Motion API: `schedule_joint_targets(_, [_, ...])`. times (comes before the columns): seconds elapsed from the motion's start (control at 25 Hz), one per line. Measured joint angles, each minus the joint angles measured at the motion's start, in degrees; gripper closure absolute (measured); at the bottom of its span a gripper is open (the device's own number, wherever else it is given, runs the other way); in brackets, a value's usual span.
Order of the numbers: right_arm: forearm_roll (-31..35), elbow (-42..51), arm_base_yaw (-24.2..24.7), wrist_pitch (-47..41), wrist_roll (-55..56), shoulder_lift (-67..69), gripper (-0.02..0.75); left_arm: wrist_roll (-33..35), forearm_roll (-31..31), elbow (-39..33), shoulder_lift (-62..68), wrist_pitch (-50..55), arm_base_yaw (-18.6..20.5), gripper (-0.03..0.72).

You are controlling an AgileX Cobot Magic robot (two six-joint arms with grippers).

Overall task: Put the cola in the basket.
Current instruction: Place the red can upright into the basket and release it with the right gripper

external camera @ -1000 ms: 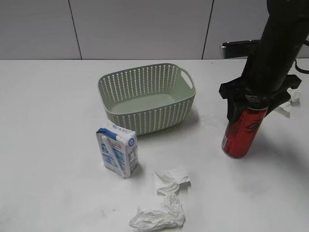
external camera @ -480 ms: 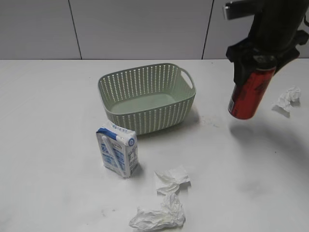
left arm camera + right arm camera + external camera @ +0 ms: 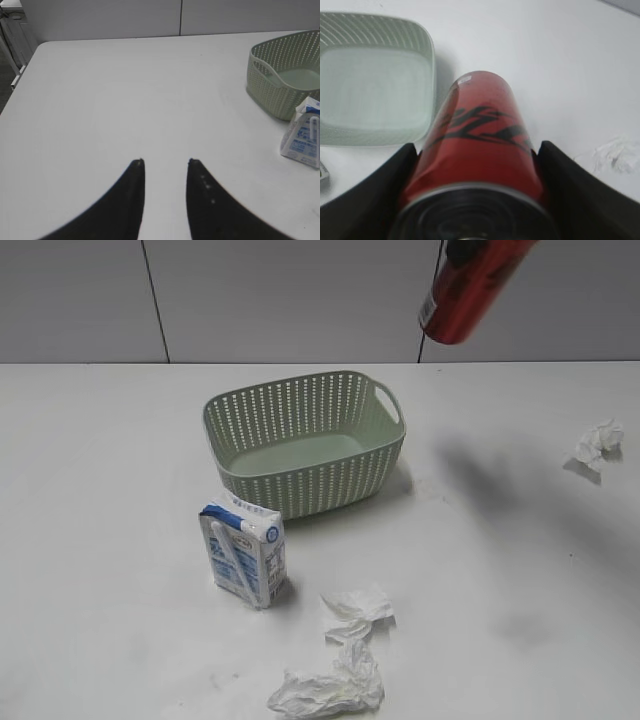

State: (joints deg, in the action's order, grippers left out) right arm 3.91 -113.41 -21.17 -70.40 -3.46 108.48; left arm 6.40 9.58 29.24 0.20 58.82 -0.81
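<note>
Red drink can with black marks (image 3: pixel 470 288) hangs high, tilted, pinched in the right gripper (image 3: pixel 475 200) — beside the pale green plastic basket (image 3: pixel 306 483). Blue-and-white milk carton (image 3: pixel 245 548) stands near it. Left gripper (image 3: pixel 165 161) gapes, holding nothing.

cola (image 3: pixel 468 292) red, black markings — basket (image 3: pixel 300 485) pale green, perforated — carton (image 3: pixel 245 548) blue-white
</note>
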Motion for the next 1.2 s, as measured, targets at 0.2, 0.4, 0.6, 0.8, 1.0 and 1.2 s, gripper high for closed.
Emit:
schedule_joint_targets(0.2, [0.43, -7.88, -5.79, -0.09, -1.46, 4.46, 0.214, 0.00, 0.00, 0.00, 0.00, 0.00, 0.00, 0.457])
schedule_joint_targets(0.4, [0.80, -11.18, -11.82, -0.04, -2.04, 11.73, 0.214, 0.00, 0.00, 0.00, 0.00, 0.00, 0.00, 0.457])
schedule_joint_targets(0.6, [-0.85, -11.24, -16.37, -0.04, -3.21, 17.65, 0.214, 0.00, 0.00, 0.00, 0.00, 0.00, 0.00, 0.457])
schedule_joint_targets(0.8, [-2.05, -11.24, -17.33, 0.01, -3.41, 22.69, 0.214, 0.00, 0.00, 0.00, 0.00, 0.00, 0.00, 0.457])
schedule_joint_targets(1.0, [-2.82, -11.24, -17.26, 0.01, -3.47, 24.89, 0.214, 0.00, 0.00, 0.00, 0.00, 0.00, 0.00, 0.457])
schedule_joint_targets(1.2, [-2.76, -11.29, -17.26, 0.01, -3.60, 25.90, 0.214, 0.00, 0.00, 0.00, 0.00, 0.00, 0.00, 0.457])
